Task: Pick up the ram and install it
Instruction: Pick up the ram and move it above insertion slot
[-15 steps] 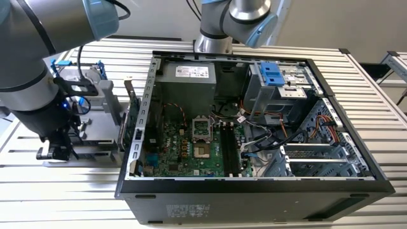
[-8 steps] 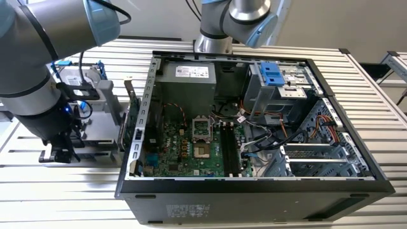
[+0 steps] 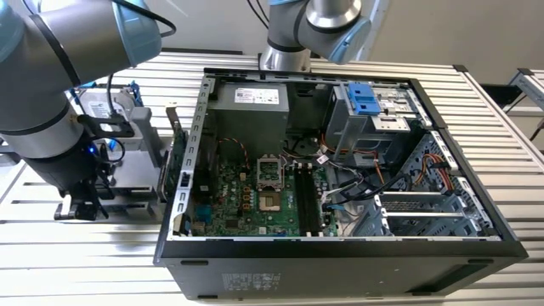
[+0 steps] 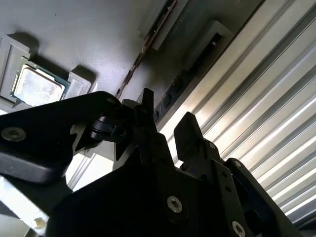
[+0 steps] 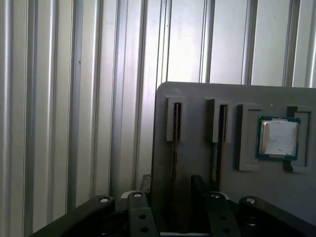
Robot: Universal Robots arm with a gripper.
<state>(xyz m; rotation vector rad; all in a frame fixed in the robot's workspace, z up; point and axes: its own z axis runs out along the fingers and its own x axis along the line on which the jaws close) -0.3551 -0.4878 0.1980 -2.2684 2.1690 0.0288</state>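
Exterior view: pincer (image 3: pixel 81 209) hangs low over the grey holder (image 3: pixel 127 162) on the tabletop (image 3: pixel 85 268), at 9 o'clock of the PC case (image 3: pixel 340 268). First wrist view: fingers apart, gap lined up w/ the ram (image 5: pixel 176 121), which stands on edge in a holder slot, not gripped. Expect it light, stiff, thin & fragile, so pinch the flat faces mid-length w/ a gentle squeeze and keep off the contacts.

My ribbed silver metal table (image 3: pixel 85 255) carries an open black computer case (image 3: pixel 340 271) and a grey slotted plate (image 5: pixel 197 96).
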